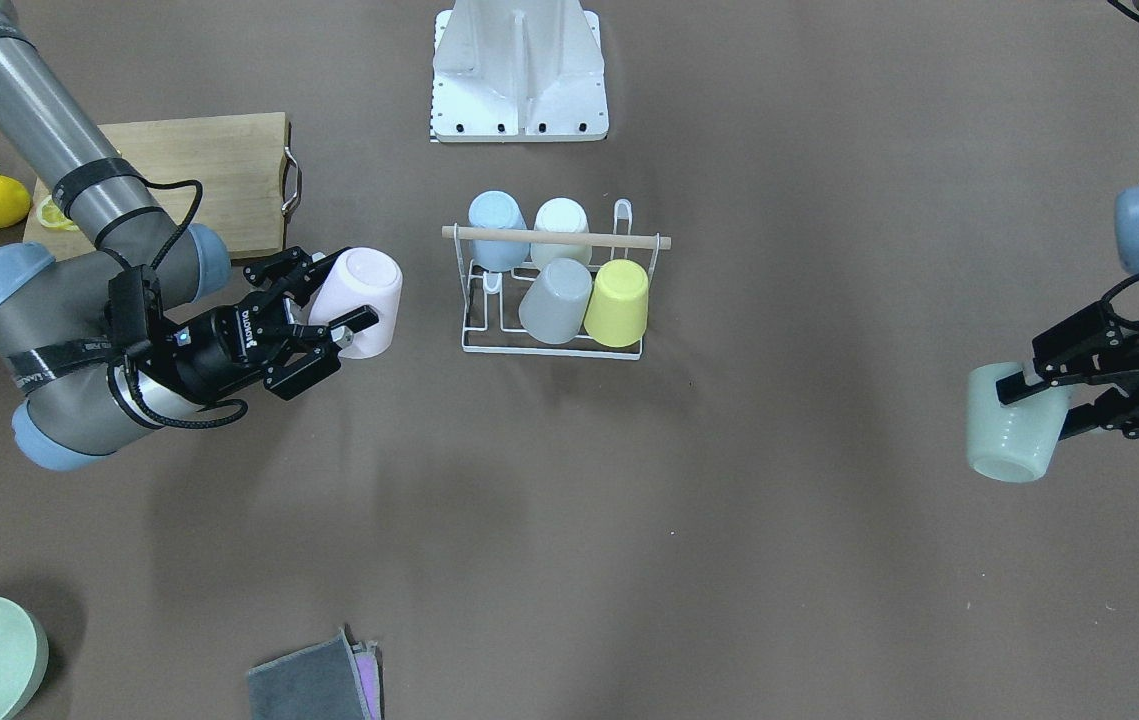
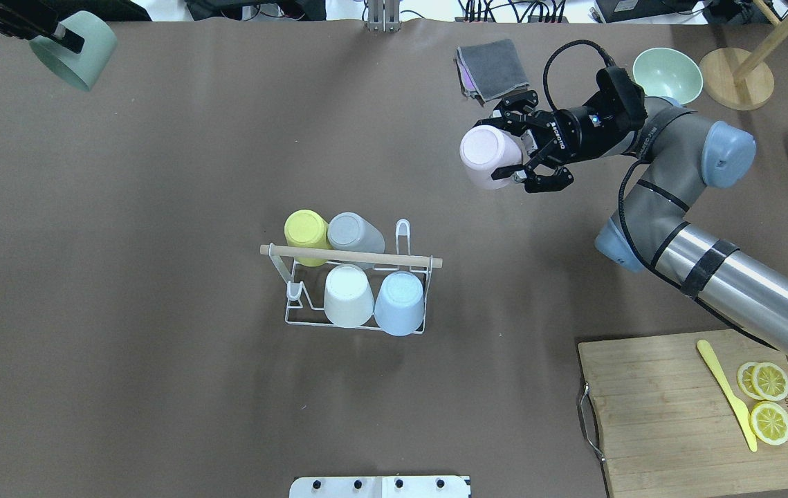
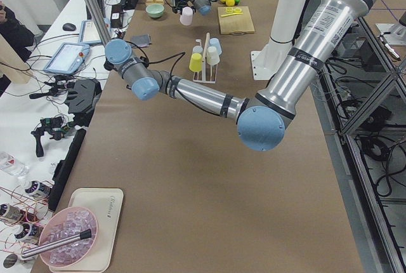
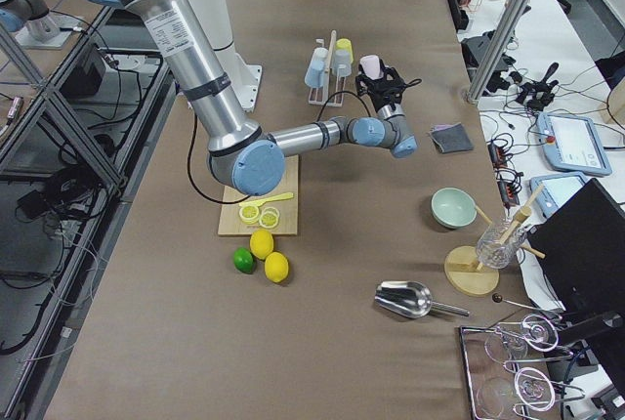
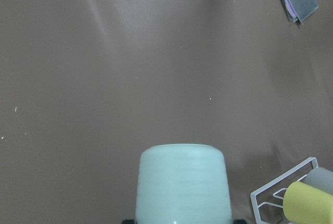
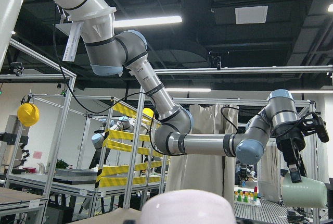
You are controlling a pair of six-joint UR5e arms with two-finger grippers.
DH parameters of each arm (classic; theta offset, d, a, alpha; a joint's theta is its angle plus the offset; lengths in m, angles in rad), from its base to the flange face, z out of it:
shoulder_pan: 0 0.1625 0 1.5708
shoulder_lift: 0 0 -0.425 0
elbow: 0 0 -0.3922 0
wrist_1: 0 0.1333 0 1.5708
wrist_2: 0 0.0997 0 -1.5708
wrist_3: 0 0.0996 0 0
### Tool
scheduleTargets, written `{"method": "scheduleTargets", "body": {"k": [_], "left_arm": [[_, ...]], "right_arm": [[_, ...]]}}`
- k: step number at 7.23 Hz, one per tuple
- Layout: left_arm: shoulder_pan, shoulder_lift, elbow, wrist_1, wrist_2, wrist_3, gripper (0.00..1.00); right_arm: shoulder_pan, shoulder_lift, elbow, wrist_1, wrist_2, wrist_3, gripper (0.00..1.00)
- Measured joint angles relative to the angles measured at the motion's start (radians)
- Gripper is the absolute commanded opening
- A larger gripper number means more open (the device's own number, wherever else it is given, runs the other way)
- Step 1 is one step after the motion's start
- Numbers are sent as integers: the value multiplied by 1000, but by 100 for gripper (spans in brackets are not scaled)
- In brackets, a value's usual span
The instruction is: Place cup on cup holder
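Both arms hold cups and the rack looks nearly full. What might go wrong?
1. The cup holder already carries four cups; only one place at each end looks free, so the pink cup in the right end effector might knock the grey cup.
2. The left end effector holds a green cup too; both arms reaching in together might collide.

Lighting bright and even, from above. The brown table covering carries only broad, soft-edged shadows, darkest at lower left of the front-facing view.

Left wrist view: pale green plastic cup at bottom edge slightly soft.

Right wrist view: dim hall. The ceiling strip lamp at upper centre is blown out. The pale pink plastic cup at the bottom is blurred.
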Motion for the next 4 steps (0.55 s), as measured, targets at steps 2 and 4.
{"method": "scheduleTargets", "body": {"k": [2, 4], "left_arm": [[6, 94, -26, -345, 95, -164, 0], [21, 190, -77, -687, 256, -398, 0]], "right_arm": [[-30, 19, -4, -1, 32, -57, 28], [-56, 59, -36, -2, 42, -85, 28]]}}
